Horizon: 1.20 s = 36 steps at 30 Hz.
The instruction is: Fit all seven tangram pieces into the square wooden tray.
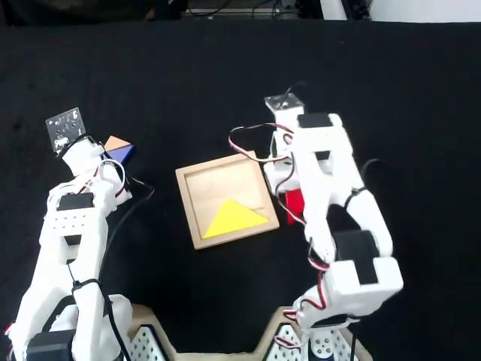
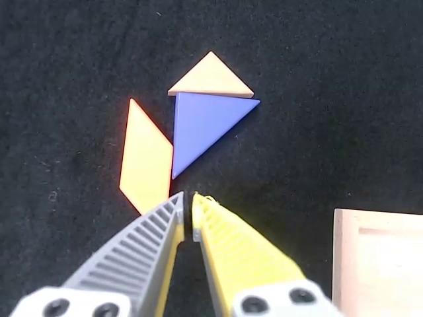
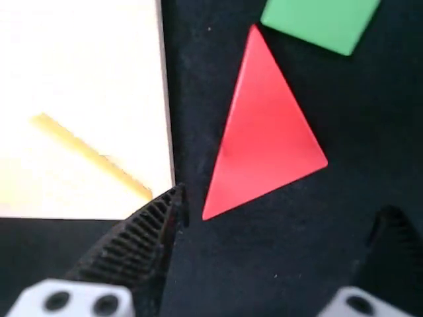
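Note:
The square wooden tray lies mid-table with a yellow triangle inside it. My left gripper is shut with nothing in it, its tips just short of an orange parallelogram, a blue triangle and a light orange triangle. My right gripper is open and hangs over a red triangle that lies on the cloth beside the tray's edge. A green piece lies just beyond the red one. In the high view the right arm hides most of the red triangle.
Black cloth covers the table. The tray's corner shows in the left wrist view, a short way from the left pieces. The arm bases stand at the front edge. Open cloth lies at the back and far right.

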Motion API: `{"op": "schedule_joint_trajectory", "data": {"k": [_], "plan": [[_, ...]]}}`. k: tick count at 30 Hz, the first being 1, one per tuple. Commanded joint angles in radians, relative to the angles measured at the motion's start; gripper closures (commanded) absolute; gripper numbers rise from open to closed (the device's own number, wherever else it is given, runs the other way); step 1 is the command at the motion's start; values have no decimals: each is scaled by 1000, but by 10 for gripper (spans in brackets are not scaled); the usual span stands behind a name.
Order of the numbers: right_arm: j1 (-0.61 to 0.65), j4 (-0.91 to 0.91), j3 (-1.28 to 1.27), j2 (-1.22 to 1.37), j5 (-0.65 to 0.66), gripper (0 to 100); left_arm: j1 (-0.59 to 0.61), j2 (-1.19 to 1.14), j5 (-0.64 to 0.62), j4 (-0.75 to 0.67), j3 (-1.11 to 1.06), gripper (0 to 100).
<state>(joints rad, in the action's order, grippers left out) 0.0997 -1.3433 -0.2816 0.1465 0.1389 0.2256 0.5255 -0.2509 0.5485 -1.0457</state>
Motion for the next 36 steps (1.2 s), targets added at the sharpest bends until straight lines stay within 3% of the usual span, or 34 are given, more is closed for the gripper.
{"op": "schedule_joint_trajectory", "data": {"k": [1, 16, 24, 36], "plan": [[2, 51, 19, 33, 35, 585, 8, 3, -3, -20, 51, 970], [-49, 152, 19, 182, 48, 593, 13, 3, -3, -18, 51, 970], [-68, 181, 36, 206, 49, 696, 13, 3, -3, -17, 51, 970], [-64, 181, 36, 206, 84, 705, 10, 3, -3, -18, 51, 970]]}}
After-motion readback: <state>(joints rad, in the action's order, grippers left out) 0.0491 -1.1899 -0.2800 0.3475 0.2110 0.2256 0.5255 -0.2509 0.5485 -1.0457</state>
